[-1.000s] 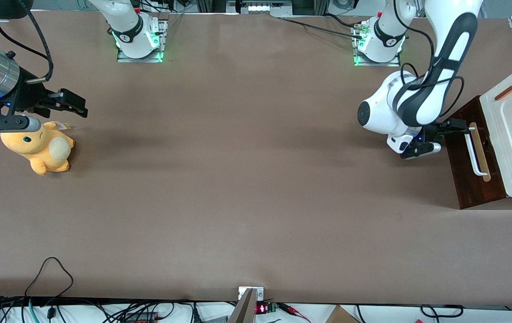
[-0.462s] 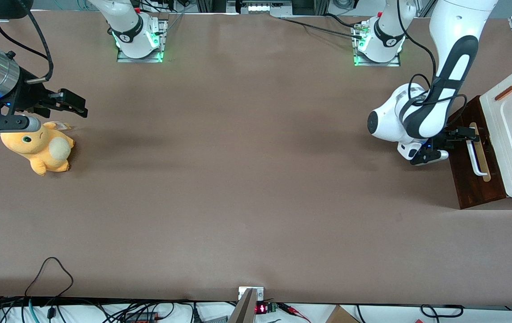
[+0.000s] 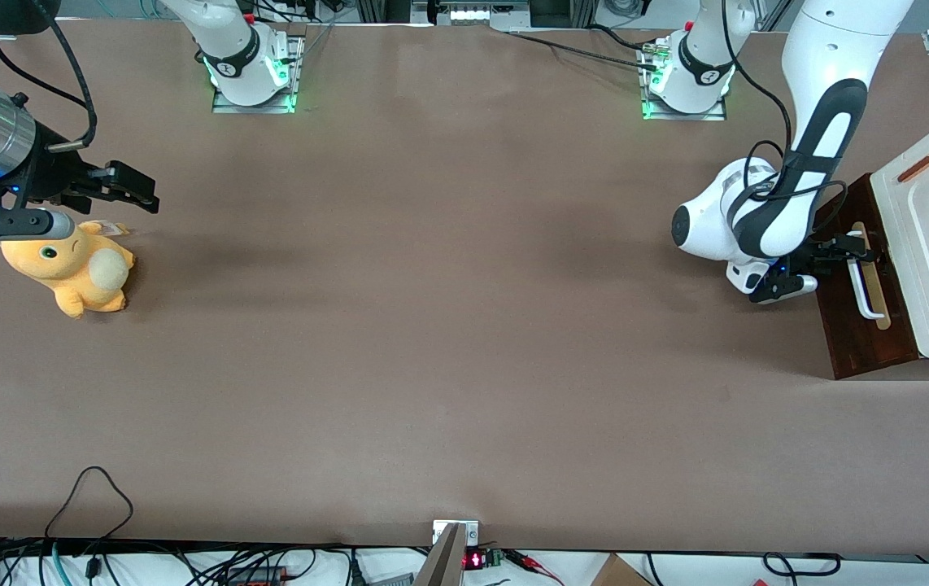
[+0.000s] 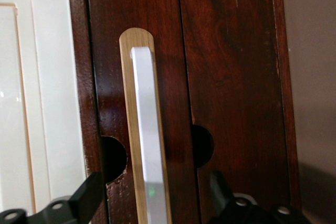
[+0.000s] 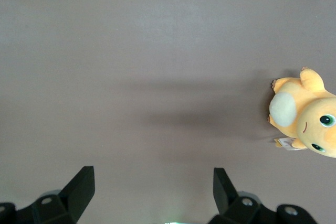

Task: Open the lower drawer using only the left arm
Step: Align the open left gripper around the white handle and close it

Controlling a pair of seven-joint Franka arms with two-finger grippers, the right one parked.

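Even, bright overhead light falls on the brown matte table, with soft blurred shadows. The glossy dark reddish-brown wooden drawer front shows faint sheen (wrist view slightly soft). The black two-finger gripper is blurred.

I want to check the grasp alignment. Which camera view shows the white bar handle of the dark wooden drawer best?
The left wrist view: the white bar handle fills it, between the open left gripper's fingers. The front view shows the handle small, partly covered by the gripper. The right wrist view does not show it.
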